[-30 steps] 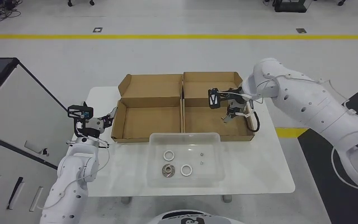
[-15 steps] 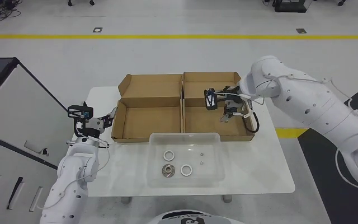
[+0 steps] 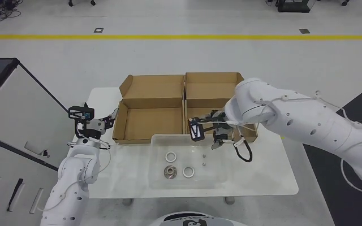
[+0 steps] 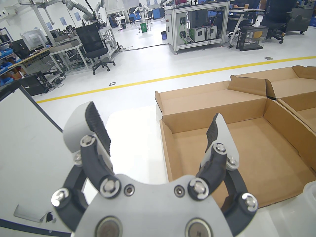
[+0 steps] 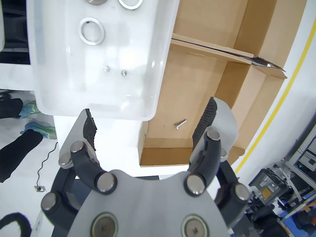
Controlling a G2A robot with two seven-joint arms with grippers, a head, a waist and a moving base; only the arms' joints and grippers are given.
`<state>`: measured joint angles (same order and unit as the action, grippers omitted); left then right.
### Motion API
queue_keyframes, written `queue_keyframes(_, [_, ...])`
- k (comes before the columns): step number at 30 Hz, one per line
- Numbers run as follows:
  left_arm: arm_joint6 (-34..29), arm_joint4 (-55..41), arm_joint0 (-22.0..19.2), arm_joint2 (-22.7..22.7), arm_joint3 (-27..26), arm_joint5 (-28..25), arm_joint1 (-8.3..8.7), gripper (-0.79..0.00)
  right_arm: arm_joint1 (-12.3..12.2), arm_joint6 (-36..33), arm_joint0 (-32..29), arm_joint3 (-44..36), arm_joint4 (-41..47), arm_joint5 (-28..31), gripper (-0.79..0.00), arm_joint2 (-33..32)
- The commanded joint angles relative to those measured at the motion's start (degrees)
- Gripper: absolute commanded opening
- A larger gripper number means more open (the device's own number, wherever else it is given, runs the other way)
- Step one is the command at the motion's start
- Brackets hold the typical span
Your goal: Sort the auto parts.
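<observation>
Right gripper [image 5: 150, 108] had swung from cardboard box [image 5: 197, 80] to clear bin [image 5: 74, 92], spread and empty; centring over one small fastener [image 5: 106, 69] seemed wise.

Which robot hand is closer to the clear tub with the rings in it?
Right. The right gripper hangs over the far rim of the clear tub. The left gripper is at the left side of the table, beside the left cardboard box.
</observation>
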<state>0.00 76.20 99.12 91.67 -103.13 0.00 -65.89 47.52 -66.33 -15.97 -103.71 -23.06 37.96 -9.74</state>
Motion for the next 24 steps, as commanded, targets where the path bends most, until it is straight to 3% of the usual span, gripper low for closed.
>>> queue_keyframes(1, [0.0,0.0,0.0,0.0,0.0,0.0,0.0,0.0,0.06,-1.93,-0.53,-1.49,1.15,-1.93,0.0,0.0])
queue_keyframes(6, [0.0,0.0,0.0,0.0,0.0,0.0,0.0,0.0,0.48,-5.24,-2.14,-2.63,2.75,-5.24,-0.209,0.0])
queue_keyframes(8, [0.0,0.0,0.0,0.0,0.0,0.0,0.0,0.0,0.8,-6.09,-3.05,-2.27,2.7,-6.09,-0.354,0.0])
queue_keyframes(9, [0.0,0.0,0.0,0.0,0.0,0.0,0.0,0.0,1.01,-6.54,-3.6,-2.31,2.41,-6.54,-0.385,0.0])
queue_keyframes(24, [0.0,0.0,0.0,0.0,0.0,0.0,0.0,0.0,5.18,-7.64,-9.53,1.32,-0.25,-7.64,-0.431,0.0])
